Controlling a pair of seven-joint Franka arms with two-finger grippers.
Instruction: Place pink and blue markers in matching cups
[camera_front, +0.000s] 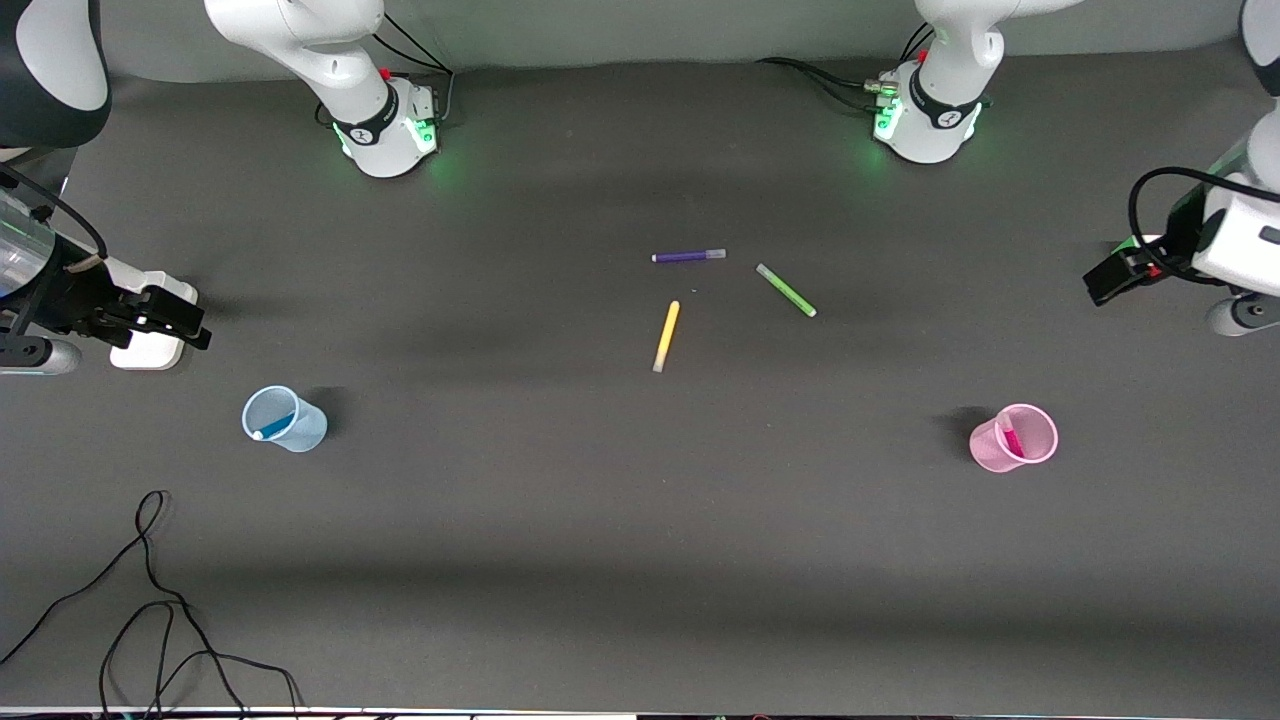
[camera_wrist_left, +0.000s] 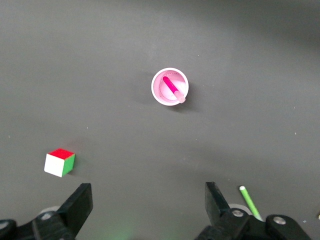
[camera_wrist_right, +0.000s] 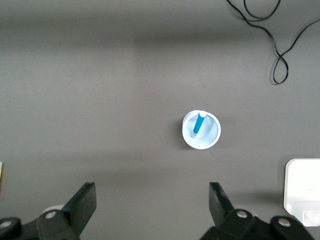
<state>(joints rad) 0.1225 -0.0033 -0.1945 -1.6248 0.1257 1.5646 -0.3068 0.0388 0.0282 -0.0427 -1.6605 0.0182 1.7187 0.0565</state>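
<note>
White arms, black hands (camera_wrist_left: 147, 215)

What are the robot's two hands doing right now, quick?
Left end effector: open, holding nothing, up over the table's left-arm end.
Right end effector: open, holding nothing, up over the right-arm end.

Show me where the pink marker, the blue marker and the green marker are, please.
pink marker (camera_wrist_left: 171, 87): left wrist view, on its magenta barrel inside the pink cup.
blue marker (camera_wrist_right: 199, 124): right wrist view, on its blue barrel inside the blue cup.
green marker (camera_front: 786, 290): front view, mid-barrel, lying on the table.
</note>
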